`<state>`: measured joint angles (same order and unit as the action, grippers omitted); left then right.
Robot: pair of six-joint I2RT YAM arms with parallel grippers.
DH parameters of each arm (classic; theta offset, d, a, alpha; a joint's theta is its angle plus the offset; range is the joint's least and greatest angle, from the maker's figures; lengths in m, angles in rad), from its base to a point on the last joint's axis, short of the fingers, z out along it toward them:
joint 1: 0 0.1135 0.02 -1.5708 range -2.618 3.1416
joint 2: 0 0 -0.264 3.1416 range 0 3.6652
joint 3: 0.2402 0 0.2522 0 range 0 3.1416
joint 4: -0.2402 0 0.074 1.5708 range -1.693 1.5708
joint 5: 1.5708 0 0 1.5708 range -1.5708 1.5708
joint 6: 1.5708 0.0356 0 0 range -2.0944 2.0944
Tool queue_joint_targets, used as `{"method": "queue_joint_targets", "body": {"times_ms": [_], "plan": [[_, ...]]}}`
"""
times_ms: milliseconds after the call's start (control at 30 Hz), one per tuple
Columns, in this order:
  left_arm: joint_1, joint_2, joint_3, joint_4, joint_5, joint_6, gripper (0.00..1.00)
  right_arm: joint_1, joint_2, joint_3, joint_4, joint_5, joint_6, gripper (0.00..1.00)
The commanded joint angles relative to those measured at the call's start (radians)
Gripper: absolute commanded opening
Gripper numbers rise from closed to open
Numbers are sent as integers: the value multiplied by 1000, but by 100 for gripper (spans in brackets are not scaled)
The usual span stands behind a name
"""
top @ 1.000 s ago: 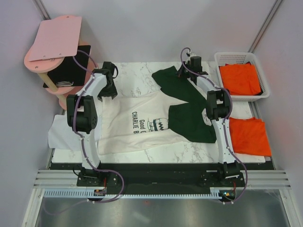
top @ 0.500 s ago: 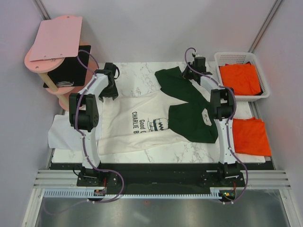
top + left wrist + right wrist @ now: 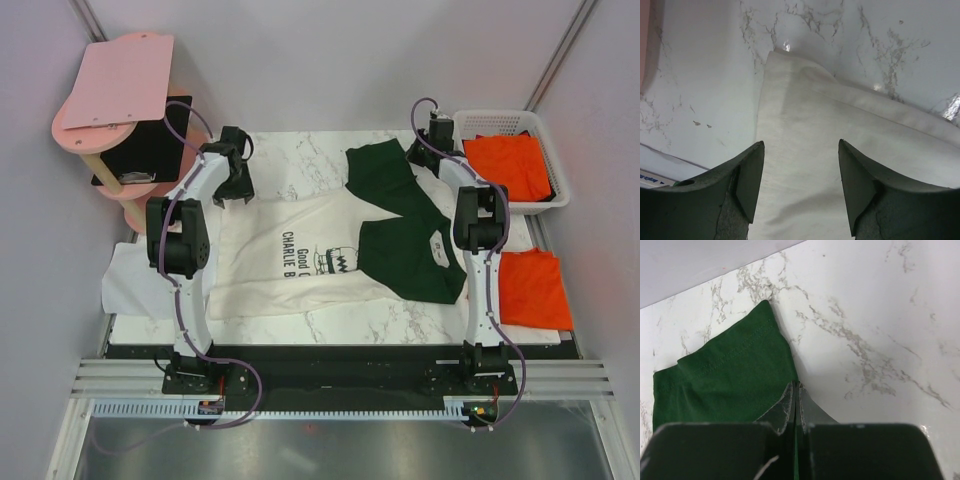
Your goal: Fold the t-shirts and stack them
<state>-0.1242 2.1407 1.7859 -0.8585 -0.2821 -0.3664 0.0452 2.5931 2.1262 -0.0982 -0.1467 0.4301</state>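
Cream-white t-shirt with the Charlie Brown print lies spread flat across the middle of the marble table, its print reading sideways in the top view and its dark green sleeve stretched out toward 1 o'clock. The right gripper sits at the far end of that sleeve; the right wrist view shows its jaws pressed together with no gap, the sleeve's hemmed edge running into them, so it has the cloth pinched at the tip. The left gripper is at about 11 o'clock over the shirt's far left corner; the left wrist view shows its jaws spread wide, one finger on each side of the pale cloth, gripping nothing. One orange t-shirt lies in the white basket at 2 o'clock, and another orange t-shirt lies flat on the table at 4 o'clock, just beside the right arm. A white cloth sticks out from under the shirt at 8 o'clock, and a pink stand is at 10 o'clock.
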Motion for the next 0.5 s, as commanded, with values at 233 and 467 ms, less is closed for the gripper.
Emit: {"method": "queue_joint_targets", "body": {"times_ms": [233, 467], "plan": [[-3, 91, 208, 30, 72, 81, 67, -36, -76, -3, 6, 68, 19, 0], [-3, 143, 273, 13, 93, 92, 67, -41, -87, -25, 17, 113, 29, 0]]}}
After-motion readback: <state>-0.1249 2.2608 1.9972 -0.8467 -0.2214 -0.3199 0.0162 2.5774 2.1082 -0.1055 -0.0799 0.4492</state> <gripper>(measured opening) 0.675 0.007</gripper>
